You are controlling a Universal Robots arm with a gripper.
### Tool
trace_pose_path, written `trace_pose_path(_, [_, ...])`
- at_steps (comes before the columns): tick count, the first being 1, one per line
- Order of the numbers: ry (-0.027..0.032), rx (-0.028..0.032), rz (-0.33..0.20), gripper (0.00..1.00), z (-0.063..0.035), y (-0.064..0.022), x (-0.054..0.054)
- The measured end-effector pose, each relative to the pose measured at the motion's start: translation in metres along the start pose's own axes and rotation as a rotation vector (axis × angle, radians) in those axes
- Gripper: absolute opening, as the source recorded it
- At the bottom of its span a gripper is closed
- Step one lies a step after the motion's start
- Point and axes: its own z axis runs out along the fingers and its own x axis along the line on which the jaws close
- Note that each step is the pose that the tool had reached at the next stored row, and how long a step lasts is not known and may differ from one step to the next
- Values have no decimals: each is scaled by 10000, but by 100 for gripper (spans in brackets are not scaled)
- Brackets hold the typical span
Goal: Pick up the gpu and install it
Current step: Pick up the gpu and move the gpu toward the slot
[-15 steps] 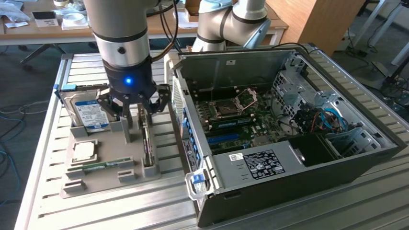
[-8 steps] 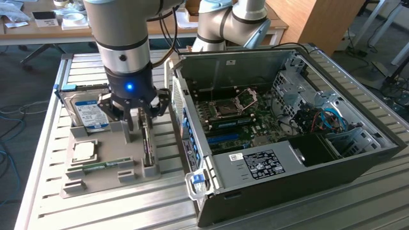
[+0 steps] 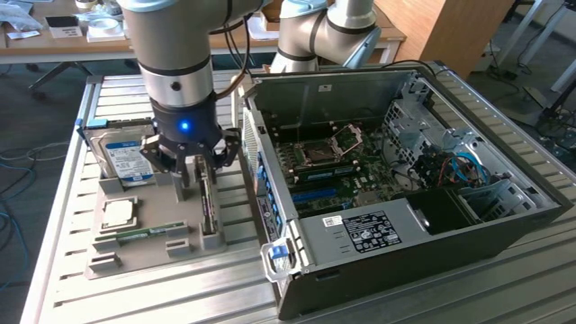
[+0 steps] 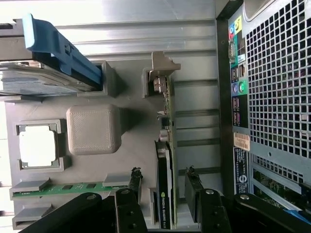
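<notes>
The gpu is standing on its long edge in a slot of the grey parts tray, on the side of the tray nearest the computer case. From the wrist it is showing edge-on as a thin card. A black shroud with a small green logo is running along one face, with a sliver of green board behind it. A pale metal bracket is capping the end farthest from the gripper. In the exterior view the gpu is reading as a thin dark upright blade.

The gripper is hanging directly over the card with its jaws standing wide and straddling it. One of the black fingers is sitting on each side, with a strip of tray showing between each finger and the card, so nothing is being held. In the exterior view the gripper is sitting low over the tray, a blue light glowing on its body.

- **Grey block**: rising from the tray beside the card.
- **Processor**: lying flat in a square pocket beyond the block.
- **Green memory stick**: lying in its own slot.
- **Hard drive**: leaning in a blue carrier at the tray's far end.

The case is lying open on the exterior view's right, with its motherboard exposed. Everything is resting on a slatted metal table.
</notes>
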Motion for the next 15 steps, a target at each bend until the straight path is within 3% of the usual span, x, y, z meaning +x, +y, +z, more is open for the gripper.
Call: trace_pose_path(15, [0, 23, -4, 49, 175, -22, -2])
